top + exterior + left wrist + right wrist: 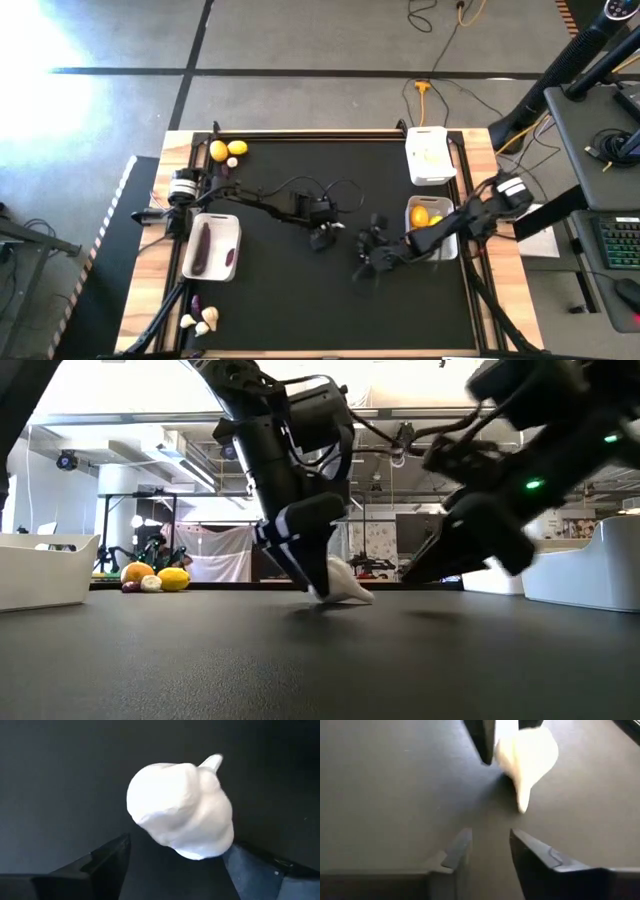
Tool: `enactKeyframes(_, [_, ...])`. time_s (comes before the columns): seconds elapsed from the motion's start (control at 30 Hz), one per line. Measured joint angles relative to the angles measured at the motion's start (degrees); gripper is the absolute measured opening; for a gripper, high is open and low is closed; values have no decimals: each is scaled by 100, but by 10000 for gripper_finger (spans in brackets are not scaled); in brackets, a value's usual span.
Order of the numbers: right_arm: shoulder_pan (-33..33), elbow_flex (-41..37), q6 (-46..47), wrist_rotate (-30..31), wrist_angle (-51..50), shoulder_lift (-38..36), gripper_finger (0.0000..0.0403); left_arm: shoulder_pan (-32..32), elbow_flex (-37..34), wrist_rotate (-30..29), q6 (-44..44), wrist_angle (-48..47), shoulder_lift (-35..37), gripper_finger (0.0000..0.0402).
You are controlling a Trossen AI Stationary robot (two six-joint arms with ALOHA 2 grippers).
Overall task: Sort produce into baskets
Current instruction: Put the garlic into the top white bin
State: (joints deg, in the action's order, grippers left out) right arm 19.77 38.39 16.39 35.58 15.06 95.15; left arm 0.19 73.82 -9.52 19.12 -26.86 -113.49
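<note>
At the middle of the table point(300, 290), a whitish garlic bulb point(182, 810) is lying on the dark mat, and the left gripper point(322, 238) is lowered over it with its fingers point(107, 862) spread apart on either side of the bulb. The right gripper point(368, 262) is held just beside it, jaws slightly parted and empty. A basket point(212, 246) near the left edge holds purple pieces point(203, 245); another point(432, 229) by the right edge holds oranges point(421, 215).

Both arms are dark and jointed, with loose black cables looping off the left arm point(262, 203). The left arm carries a white band near its wrist and the right arm a green light.
</note>
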Motion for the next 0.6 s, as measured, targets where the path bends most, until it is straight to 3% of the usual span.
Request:
enactKeyframes(0.33, [-869, 339, -117, -52, -184, 97, 245, -174, -510, -270, -368, 503, 42, 291])
enactKeyframes(0.5, [-1276, 340, -204, -1446, 563, 340, 274, -365, -1036, -849, -284, 1023, 83, 290])
enactKeyframes(0.6, [-1451, 345, -195, -1569, 1014, 742, 286, -451, -1252, -1052, -109, 1185, 87, 290])
